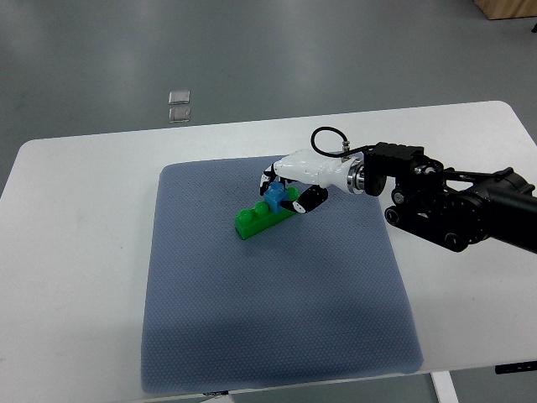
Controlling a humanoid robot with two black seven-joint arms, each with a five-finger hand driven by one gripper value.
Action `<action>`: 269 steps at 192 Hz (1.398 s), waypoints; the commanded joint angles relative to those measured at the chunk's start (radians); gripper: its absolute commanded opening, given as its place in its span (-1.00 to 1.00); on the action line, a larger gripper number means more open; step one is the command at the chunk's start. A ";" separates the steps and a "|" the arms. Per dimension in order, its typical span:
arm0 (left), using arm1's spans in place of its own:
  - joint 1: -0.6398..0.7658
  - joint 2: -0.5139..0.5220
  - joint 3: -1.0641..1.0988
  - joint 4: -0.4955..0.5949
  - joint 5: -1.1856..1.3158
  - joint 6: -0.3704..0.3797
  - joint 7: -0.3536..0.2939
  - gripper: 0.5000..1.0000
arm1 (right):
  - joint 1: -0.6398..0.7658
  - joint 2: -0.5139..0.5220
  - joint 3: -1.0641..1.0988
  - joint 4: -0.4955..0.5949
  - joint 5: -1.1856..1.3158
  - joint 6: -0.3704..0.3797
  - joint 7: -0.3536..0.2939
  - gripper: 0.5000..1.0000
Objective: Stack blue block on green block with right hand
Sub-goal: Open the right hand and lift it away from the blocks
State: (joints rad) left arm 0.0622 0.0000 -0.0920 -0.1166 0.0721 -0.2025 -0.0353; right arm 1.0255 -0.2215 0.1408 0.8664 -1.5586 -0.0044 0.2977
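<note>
A long green block [256, 220] lies slanted on the blue-grey mat [268, 302]. A small blue block [275, 199] sits on it just short of its right end. My right hand [285, 191], white with black fingertips, reaches in from the right and curls its fingers around the blue block, thumb on the near side. The far face of the blue block is hidden by the fingers. No left arm shows.
The mat covers the middle of a white table [75, 252]. Two small clear squares [179, 104] lie on the grey floor beyond the table's far edge. My black forearm [453, 201] hangs over the table's right side.
</note>
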 commanded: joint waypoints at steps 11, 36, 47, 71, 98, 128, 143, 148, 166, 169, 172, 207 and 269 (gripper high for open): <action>-0.001 0.000 0.000 0.000 0.000 0.000 0.000 1.00 | 0.004 0.001 0.000 0.000 0.000 -0.002 0.000 -0.71; -0.001 0.000 0.000 0.000 0.000 0.000 0.000 1.00 | 0.005 0.004 0.000 0.000 0.002 -0.019 -0.003 0.05; -0.001 0.000 0.000 0.000 0.000 0.000 0.000 1.00 | 0.005 0.004 0.000 0.002 0.003 -0.022 -0.003 0.32; 0.001 0.000 0.000 0.000 0.000 0.000 0.000 1.00 | 0.007 0.002 0.000 0.003 0.003 -0.019 -0.003 0.67; 0.001 0.000 0.000 0.000 0.000 0.000 0.000 1.00 | 0.008 -0.001 0.000 0.008 0.005 -0.012 -0.005 0.68; 0.001 0.000 0.000 0.000 0.000 0.000 0.000 1.00 | 0.034 -0.010 0.002 0.016 0.029 0.000 -0.008 0.68; 0.001 0.000 0.000 0.000 0.000 0.000 0.000 1.00 | 0.053 -0.030 0.006 0.036 0.077 0.055 -0.009 0.68; 0.001 0.000 0.000 0.000 0.000 0.000 0.000 1.00 | 0.057 -0.036 0.016 0.043 0.095 0.072 -0.011 0.68; 0.001 0.000 0.000 0.000 0.000 0.000 0.000 1.00 | 0.065 -0.058 0.086 0.066 0.195 0.168 -0.014 0.68; -0.001 0.000 0.000 0.000 0.000 0.000 0.000 1.00 | 0.065 -0.059 0.094 0.065 0.206 0.178 -0.015 0.68; -0.001 0.000 0.000 0.000 0.000 0.000 0.000 1.00 | 0.065 -0.062 0.108 0.065 0.224 0.196 -0.019 0.68; 0.001 0.000 0.000 0.000 0.000 0.000 0.000 1.00 | 0.059 -0.098 0.166 0.057 0.379 0.259 -0.040 0.68; -0.001 0.000 0.000 0.000 0.000 0.000 0.000 1.00 | -0.002 -0.101 0.171 -0.024 0.976 0.233 -0.081 0.67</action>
State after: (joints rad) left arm 0.0621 0.0000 -0.0920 -0.1166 0.0721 -0.2025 -0.0353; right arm 1.0482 -0.3239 0.3107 0.8754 -0.7805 0.2387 0.2303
